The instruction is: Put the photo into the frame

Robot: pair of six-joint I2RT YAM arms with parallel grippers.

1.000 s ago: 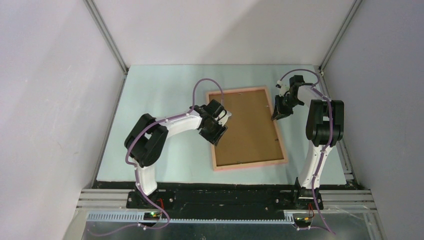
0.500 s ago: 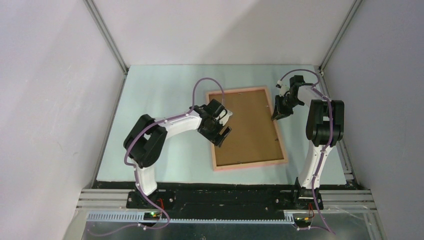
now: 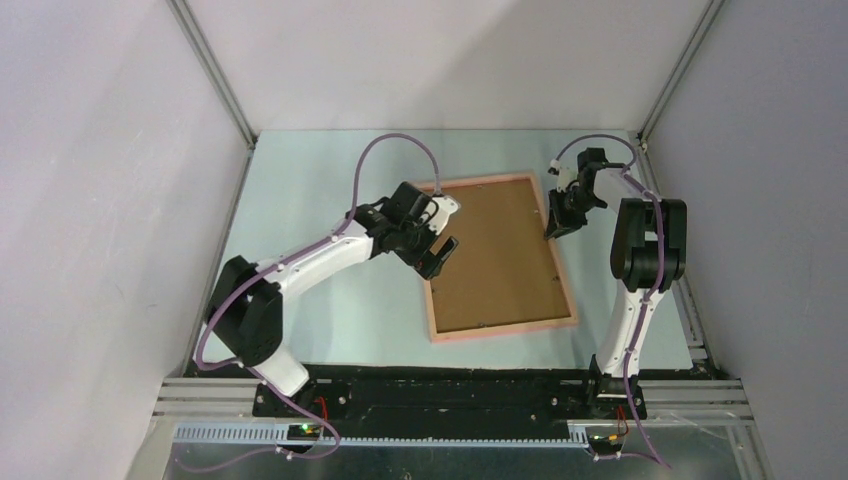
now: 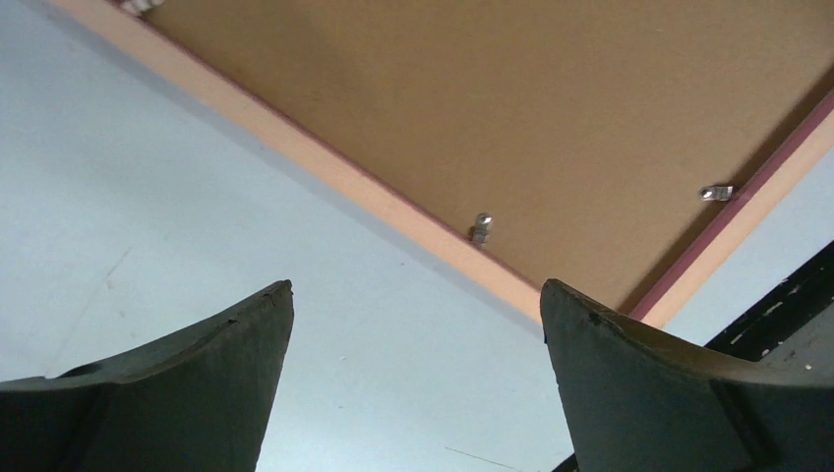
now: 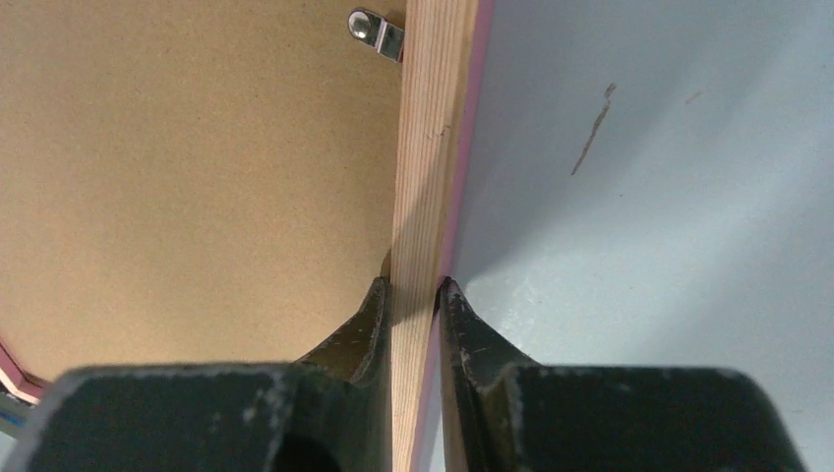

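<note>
Frame: the pink frame (image 3: 503,330) lay flat and face down on the pale table (image 3: 330,190), right of centre, its long sides running near to far and skewed a little, so the near end sat further right.
Backing board: a plain brown board (image 3: 500,255) filled the opening inside the rails.
Tabs: the wrist views showed small metal turn tabs (image 4: 481,227) at the inner edge of the rails, lying over the board's edge.
Left gripper: the left gripper (image 3: 437,258) hovered at the frame's left rail, about halfway along it. Its fingers (image 4: 226,344) were spread wide with nothing between them. Its own camera showed bare table below, with the left rail and the near-left corner of the frame just beyond.
Right gripper: the right gripper (image 3: 552,228) was at the frame's right rail, toward the far end. Its fingers (image 5: 364,324) were pressed together on the rail, one on the inner side over the board and the other on the pink outer side next to the table.
Rail in the grip: the top face was bare pale wood, and pink showed only along the outer edge.
Table surface: light blue-grey, with a short dark scuff (image 5: 590,133) to the right of the pinched rail.
Arms: the left arm reached far and right from its base, and the right arm stood tall and folded back down to the frame.
</note>
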